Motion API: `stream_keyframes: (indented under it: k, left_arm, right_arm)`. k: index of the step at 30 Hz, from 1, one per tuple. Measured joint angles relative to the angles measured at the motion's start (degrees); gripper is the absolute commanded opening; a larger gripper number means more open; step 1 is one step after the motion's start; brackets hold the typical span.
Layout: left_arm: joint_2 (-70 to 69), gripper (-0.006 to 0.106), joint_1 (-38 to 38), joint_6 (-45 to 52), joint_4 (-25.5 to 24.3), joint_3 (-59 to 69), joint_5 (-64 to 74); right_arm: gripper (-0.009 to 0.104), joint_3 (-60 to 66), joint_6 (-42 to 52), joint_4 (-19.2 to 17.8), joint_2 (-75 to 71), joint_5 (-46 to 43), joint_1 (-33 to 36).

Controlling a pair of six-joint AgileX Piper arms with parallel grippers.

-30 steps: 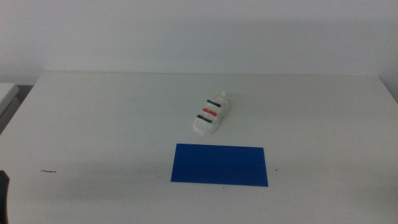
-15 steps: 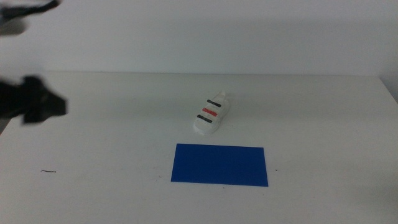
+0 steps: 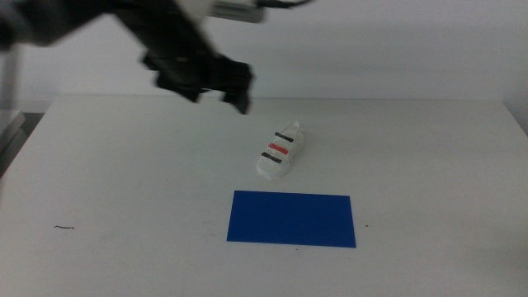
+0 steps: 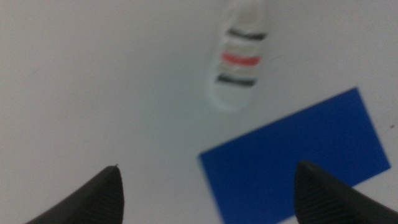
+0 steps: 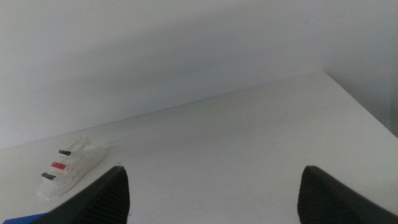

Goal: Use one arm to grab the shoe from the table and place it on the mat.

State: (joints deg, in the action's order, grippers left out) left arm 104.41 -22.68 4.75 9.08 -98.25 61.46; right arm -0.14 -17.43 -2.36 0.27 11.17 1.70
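Note:
The white shoe point(image 3: 280, 152) with two black straps and one red one lies on the white table point(image 3: 124, 165), just behind the blue mat point(image 3: 291, 219). My left arm reaches in from the upper left; its gripper point(image 3: 235, 89) hangs in the air up and to the left of the shoe, jaws open and empty. In the left wrist view the shoe point(image 4: 239, 59) and mat point(image 4: 298, 155) lie beyond the open gripper point(image 4: 208, 165). My right gripper point(image 5: 212, 168) is open and empty, out of the middle view; its camera shows the shoe point(image 5: 65, 168) far off.
A small dark mark point(image 3: 64, 227) lies on the table near the front left. The table's back edge meets a plain white wall point(image 3: 371, 41).
My left arm has swung quickly from the left edge up and to the right, coming close to the shoe. The shoe and mat have not moved.

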Motion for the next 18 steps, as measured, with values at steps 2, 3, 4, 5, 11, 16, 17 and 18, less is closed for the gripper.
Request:
stream_keyframes:
  k: [2,3,4,5,11,16,17,18]
  left_arm:
    - [5.15,0.094,-1.99,0.20,0.26,-5.26,1.37]
    - [7.96,0.094,-2.82,0.20,0.41,-8.12,2.23]
    - [10.70,0.094,-3.40,0.20,0.41,-10.87,3.17]
    - [13.39,0.094,-4.09,0.20,0.41,-13.55,4.10]
    - [25.85,0.094,-6.44,-0.04,0.18,-26.79,8.02]
    - [31.63,0.094,-6.49,-0.07,-0.98,-32.89,7.80]
    - [32.45,0.094,-6.49,-0.07,-1.10,-33.32,7.05]
    - [33.21,0.094,-6.49,-0.07,-1.10,-33.61,6.43]
  right_arm:
    - [0.079,0.00,0.00,0.00,0.00,0.00,0.00]
    - [0.079,0.00,0.00,0.00,0.00,0.00,0.00]
    - [0.079,0.00,0.00,0.00,0.00,0.00,0.00]
    - [0.079,0.00,0.00,0.00,0.00,0.00,0.00]
    - [0.079,0.00,0.00,0.00,0.00,0.00,0.00]
    - [0.079,0.00,0.00,0.00,0.00,0.00,0.00]
    - [0.079,0.00,0.00,0.00,0.00,0.00,0.00]
    - [0.079,0.00,0.00,0.00,0.00,0.00,0.00]
